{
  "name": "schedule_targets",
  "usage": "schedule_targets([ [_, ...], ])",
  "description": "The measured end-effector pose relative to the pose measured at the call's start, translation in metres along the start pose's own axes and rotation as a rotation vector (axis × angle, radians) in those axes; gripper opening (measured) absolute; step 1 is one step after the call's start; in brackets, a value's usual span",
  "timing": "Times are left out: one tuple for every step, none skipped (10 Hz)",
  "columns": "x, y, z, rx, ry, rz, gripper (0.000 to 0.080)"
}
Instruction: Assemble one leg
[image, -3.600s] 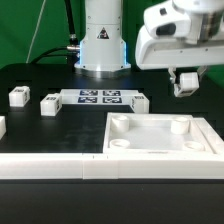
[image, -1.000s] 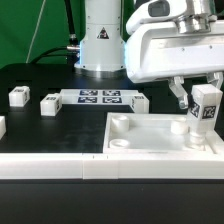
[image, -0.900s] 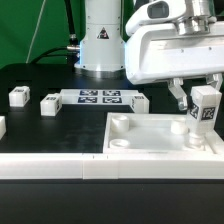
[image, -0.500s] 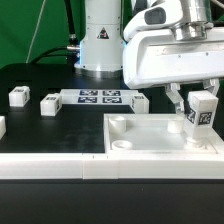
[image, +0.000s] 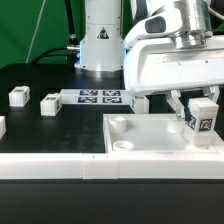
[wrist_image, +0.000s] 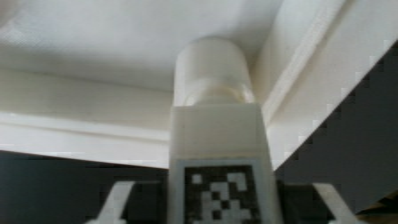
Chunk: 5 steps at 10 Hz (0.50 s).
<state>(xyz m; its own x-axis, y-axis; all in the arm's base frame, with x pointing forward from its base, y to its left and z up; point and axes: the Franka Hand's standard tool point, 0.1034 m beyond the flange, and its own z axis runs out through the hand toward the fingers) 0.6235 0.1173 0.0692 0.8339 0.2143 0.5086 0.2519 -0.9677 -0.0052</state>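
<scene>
My tool is clamped on the leg, one finger on each side, and holds it upright over the panel. The leg stands at the panel's corner that is on the exterior view's right and nearest that camera, with its marker tag facing that camera. In the wrist view the leg's round peg end points into that corner, close beside the panel's raised rim, and my fingers flank the tagged block. I cannot tell whether the peg touches the corner socket or hangs just above it.

The panel lies flat on the black bench. Behind the panel, toward the exterior view's left, lies the marker board. A spare leg sits at the board's end nearest the panel. A second spare leg and a third spare leg lie past the board's other end, well apart from the panel.
</scene>
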Motion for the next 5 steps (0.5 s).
schedule_targets([
  [0.0001, -0.0012, -0.0001, 0.001, 0.001, -0.001, 0.0291],
  [0.0001, -0.0009, 0.0, 0.0, 0.0, 0.0, 0.0291],
  [0.0, -0.0009, 0.0, 0.001, 0.0, 0.0, 0.0378],
  [0.0, -0.0009, 0.0, 0.001, 0.0, 0.0, 0.0514],
  [0.0, -0.0009, 0.0, 0.001, 0.0, 0.0, 0.0618],
])
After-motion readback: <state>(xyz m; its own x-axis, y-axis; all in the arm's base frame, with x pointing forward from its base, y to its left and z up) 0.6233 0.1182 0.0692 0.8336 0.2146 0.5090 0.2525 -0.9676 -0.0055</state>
